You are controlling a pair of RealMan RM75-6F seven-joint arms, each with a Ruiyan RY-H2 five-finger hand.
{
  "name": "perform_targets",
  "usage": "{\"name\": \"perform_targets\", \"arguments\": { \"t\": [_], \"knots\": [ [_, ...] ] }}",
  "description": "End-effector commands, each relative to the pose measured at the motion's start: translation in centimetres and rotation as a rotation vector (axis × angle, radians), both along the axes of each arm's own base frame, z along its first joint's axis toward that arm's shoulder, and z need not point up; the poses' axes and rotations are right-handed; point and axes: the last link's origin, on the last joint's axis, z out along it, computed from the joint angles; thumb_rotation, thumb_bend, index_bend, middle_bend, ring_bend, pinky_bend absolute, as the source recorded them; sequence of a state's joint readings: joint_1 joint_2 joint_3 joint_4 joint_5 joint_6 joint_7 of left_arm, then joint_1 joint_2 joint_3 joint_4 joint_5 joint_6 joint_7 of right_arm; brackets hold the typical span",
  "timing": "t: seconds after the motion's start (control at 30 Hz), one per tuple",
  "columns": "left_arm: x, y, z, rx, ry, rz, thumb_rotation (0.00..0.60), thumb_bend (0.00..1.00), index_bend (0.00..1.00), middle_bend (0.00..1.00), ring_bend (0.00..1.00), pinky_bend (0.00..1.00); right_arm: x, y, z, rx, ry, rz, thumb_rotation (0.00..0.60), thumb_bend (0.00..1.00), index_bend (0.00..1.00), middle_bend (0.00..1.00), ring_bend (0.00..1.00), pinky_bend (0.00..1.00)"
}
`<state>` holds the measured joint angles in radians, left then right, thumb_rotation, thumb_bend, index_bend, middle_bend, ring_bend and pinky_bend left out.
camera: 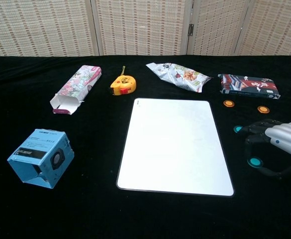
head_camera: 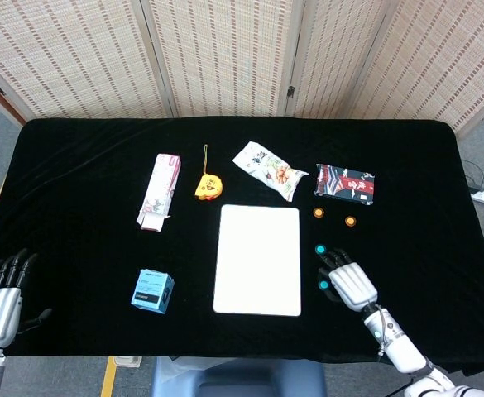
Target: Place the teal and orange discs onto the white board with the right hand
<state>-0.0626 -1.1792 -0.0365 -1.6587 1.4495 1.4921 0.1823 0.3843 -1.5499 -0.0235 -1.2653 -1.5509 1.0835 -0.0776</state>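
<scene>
Black cloth (head_camera: 84, 149) covers the table, woven screens (head_camera: 225, 58) standing behind.

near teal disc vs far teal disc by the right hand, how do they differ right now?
The near teal disc lies between the curled fingers and thumb of the right hand; the far teal disc sits just off the fingertips. The near one shows whole in the chest view, the far one is partly hidden. Both are flat on the black cloth, off the white board, neither lifted.
</scene>
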Motion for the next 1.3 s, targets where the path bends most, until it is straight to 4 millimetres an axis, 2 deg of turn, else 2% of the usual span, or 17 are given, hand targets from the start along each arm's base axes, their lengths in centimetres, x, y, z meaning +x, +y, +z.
{"name": "perform_targets", "arguments": {
  "t": [0.03,0.23,0.47,0.73,1.1,1.2,1.3],
  "knots": [
    [-0.1,0.0,0.0,-0.001,0.000,0.002,0.600,0.19,0.03,0.01,0.02,0.00,0.2,0.0,0.1,0.001,-0.018,-0.004,0.600,0.37,0.49,0.19,0.09,0.04],
    [-0.1,0.0,0.0,0.000,0.000,0.001,0.600,0.19,0.03,0.01,0.02,0.00,0.8,-0.1,1.2,-0.031,-0.046,0.019,0.600,0.37,0.50,0.20,0.09,0.04],
    [-0.1,0.1,0.0,-0.002,-0.002,-0.003,0.600,0.19,0.02,0.01,0.02,0.00,3.4,-0.6,1.8,-0.023,-0.090,0.083,0.600,0.37,0.50,0.20,0.09,0.04],
    [-0.3,-0.2,0.0,0.000,-0.005,0.004,0.600,0.19,0.02,0.01,0.02,0.00,9.1,-2.2,-0.8,0.088,-0.115,0.170,0.600,0.37,0.50,0.20,0.09,0.04],
    [-0.7,-0.3,0.2,0.005,-0.008,0.011,0.600,0.19,0.02,0.01,0.02,0.00,13.6,-3.2,-3.9,0.171,-0.110,0.217,0.600,0.37,0.50,0.19,0.08,0.04],
    [-0.7,-0.4,0.2,0.006,-0.009,0.012,0.600,0.19,0.02,0.01,0.02,0.00,14.1,-3.0,-4.7,0.199,-0.098,0.227,0.600,0.37,0.43,0.17,0.07,0.03],
    [-0.8,-0.4,0.3,0.008,-0.012,0.011,0.600,0.19,0.02,0.01,0.02,0.00,14.0,-2.9,-5.0,0.189,-0.087,0.232,0.600,0.37,0.23,0.14,0.06,0.01]
  ]
}}
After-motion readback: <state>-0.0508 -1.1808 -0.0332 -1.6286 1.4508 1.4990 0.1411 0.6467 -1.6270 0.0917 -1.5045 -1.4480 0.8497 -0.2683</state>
